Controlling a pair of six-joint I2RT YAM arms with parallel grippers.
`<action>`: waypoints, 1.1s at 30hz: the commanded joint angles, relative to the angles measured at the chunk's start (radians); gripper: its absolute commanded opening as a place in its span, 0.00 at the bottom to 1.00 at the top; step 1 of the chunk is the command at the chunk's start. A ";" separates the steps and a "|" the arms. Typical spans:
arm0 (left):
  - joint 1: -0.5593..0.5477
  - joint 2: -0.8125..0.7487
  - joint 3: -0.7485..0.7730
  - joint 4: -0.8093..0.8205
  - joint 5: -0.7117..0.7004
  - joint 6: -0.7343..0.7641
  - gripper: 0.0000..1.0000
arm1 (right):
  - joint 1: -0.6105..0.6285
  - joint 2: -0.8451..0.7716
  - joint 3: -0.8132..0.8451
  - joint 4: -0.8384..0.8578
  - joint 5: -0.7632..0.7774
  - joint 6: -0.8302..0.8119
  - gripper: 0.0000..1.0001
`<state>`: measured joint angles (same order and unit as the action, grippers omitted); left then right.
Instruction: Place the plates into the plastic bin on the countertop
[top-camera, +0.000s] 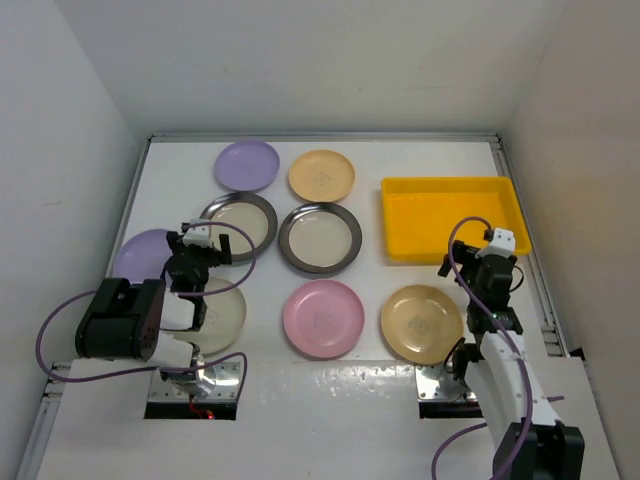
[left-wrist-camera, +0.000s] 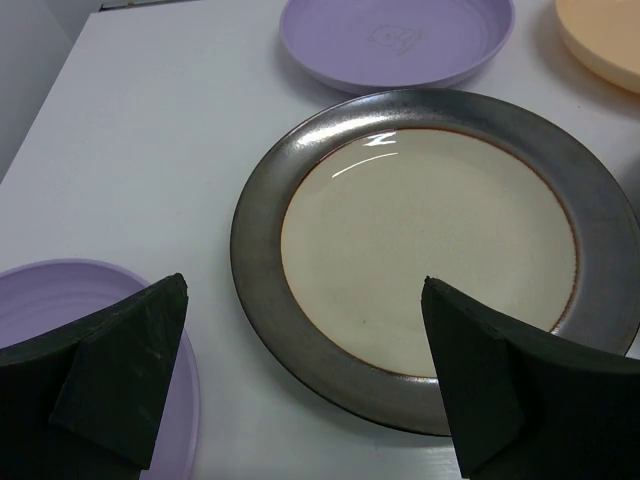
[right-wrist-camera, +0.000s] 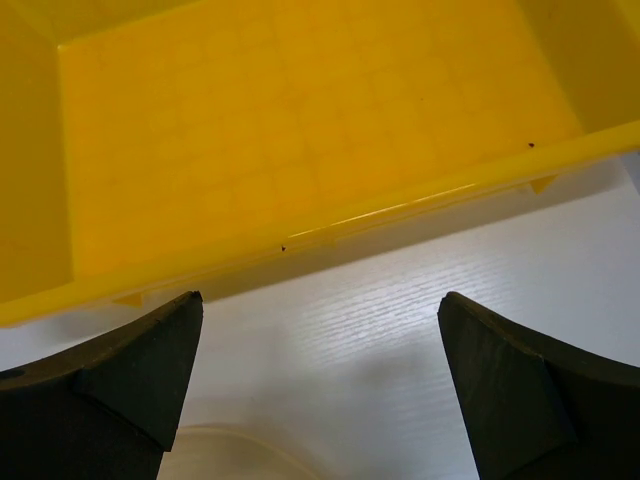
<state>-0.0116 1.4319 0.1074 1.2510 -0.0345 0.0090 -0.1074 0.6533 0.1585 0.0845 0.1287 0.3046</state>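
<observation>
Several plates lie on the white countertop (top-camera: 380, 285): a lilac plate (top-camera: 247, 165), a yellow-tan plate (top-camera: 321, 175), two dark-rimmed plates (top-camera: 240, 222) (top-camera: 320, 238), a second lilac plate (top-camera: 140, 255), a cream plate (top-camera: 222, 312) partly under my left arm, a pink plate (top-camera: 322, 318) and a tan plate (top-camera: 421, 323). The yellow bin (top-camera: 455, 218) holds nothing. My left gripper (left-wrist-camera: 305, 380) is open and empty over the near-left rim of a dark-rimmed plate (left-wrist-camera: 430, 250), beside the lilac plate (left-wrist-camera: 100, 300). My right gripper (right-wrist-camera: 320, 390) is open and empty just short of the bin's near wall (right-wrist-camera: 300, 240).
Raised rails edge the countertop (top-camera: 505, 160). White walls close in the back and both sides. In the left wrist view the far lilac plate (left-wrist-camera: 395, 40) and a tan plate edge (left-wrist-camera: 600, 40) lie beyond. A pale plate rim (right-wrist-camera: 230, 450) shows below my right gripper.
</observation>
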 joint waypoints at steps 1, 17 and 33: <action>0.012 -0.001 0.005 0.064 0.004 -0.020 1.00 | 0.006 0.002 0.068 0.000 -0.021 -0.030 1.00; 0.054 -0.130 1.142 -1.401 0.280 0.243 1.00 | 0.348 0.771 1.214 -0.693 0.053 -0.052 0.50; 0.153 -0.188 0.902 -1.609 0.518 0.092 0.64 | 0.551 1.054 0.934 -0.438 -0.301 0.543 0.55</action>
<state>0.1387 1.2835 1.0096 -0.3729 0.4961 0.1001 0.4358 1.7210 1.1107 -0.4660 -0.1642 0.7116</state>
